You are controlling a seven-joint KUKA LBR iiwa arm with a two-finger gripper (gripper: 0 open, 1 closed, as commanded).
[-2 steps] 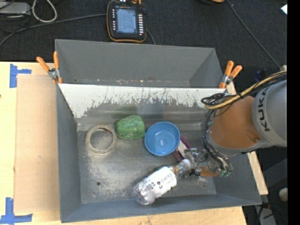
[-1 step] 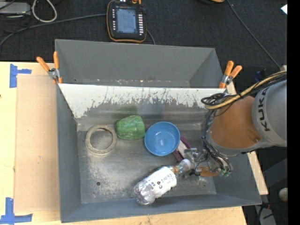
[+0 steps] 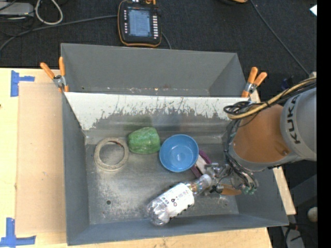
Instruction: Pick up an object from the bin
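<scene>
Clear plastic bottle (image 3: pixel 173 203): long axis runs lower-left to upper-right, cap end just beside end effector (image 3: pixel 221 184), whose closure cannot be told.

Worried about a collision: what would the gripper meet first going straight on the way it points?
Probably the neck of the clear plastic bottle with a white label, lying before the gripper; depth is unclear, so possibly the grey metal bin's floor beside it.

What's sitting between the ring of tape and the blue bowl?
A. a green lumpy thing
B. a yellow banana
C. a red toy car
A: a green lumpy thing lies on the bin floor between the ring of tape and the blue bowl.
</scene>
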